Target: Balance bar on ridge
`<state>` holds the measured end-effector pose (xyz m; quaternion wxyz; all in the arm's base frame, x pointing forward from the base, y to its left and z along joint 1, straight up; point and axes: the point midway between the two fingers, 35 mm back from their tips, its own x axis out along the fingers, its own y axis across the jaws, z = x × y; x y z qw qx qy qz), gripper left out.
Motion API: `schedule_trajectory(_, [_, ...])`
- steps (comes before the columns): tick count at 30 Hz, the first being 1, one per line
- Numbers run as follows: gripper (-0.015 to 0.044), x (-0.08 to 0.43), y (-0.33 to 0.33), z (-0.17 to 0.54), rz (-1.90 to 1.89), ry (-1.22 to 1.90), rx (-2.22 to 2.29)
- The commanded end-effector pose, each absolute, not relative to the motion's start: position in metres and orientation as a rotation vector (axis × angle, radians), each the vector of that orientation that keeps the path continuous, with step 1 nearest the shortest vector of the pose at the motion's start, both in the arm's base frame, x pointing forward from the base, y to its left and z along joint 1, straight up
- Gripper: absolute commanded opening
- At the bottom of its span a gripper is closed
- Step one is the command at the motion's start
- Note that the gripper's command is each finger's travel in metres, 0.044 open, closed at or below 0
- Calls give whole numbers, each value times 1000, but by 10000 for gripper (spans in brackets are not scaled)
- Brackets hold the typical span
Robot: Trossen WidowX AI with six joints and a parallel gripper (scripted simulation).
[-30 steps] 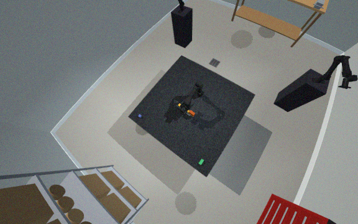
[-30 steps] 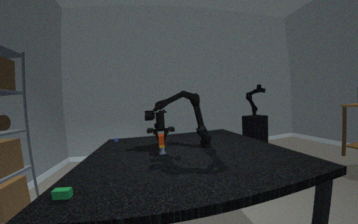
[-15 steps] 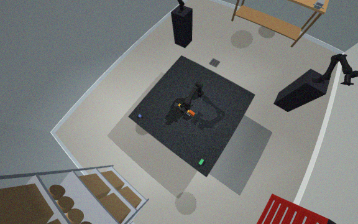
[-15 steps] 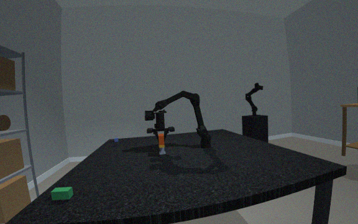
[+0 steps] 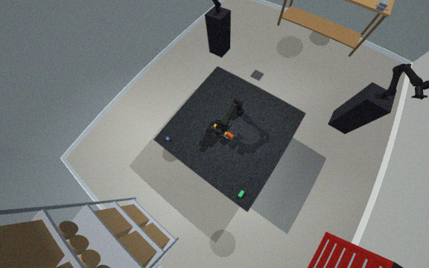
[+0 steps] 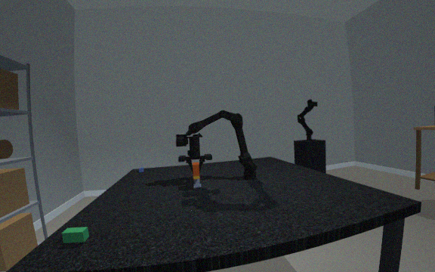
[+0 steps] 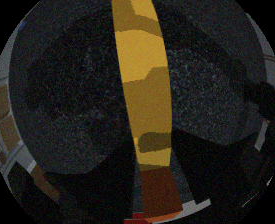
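The yellow bar point(image 5: 214, 126) point(image 6: 196, 177) point(image 7: 145, 100) is between my fingers, with an orange block point(image 5: 229, 135) point(image 6: 196, 168) point(image 7: 160, 190) at one end. The gripper point(image 5: 220, 129) point(image 6: 196, 172) point(image 7: 154, 144) is shut on the bar and points down. The bar is seen nearly end-on in the exterior view, so its tilt is hard to judge. The small pale ridge point(image 6: 197, 184) stands on the dark table point(image 6: 278, 234) just below the bar. Whether the two touch cannot be told. My arm and the bar hide most of the ridge.
A green block point(image 5: 240, 193) point(image 6: 75, 235) lies near one table corner. A small blue block point(image 5: 167, 138) point(image 6: 141, 170) lies near another corner, well away from the bar. Shelves, a workbench and other arms on pedestals stand off the table.
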<state>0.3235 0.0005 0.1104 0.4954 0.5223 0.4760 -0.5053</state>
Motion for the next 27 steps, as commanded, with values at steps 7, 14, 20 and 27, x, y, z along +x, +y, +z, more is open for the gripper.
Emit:
schedule_trajectory(7, [0,323,1,110,-1230,1159,1267])
schedule_trajectory(14, [0,324,0,111,-1224,1153,1266])
schedule_trajectory(20, [0,324,0,111,-1224,1153,1266])
schedule_trajectory(27, [0,324,0,111,-1224,1153,1266])
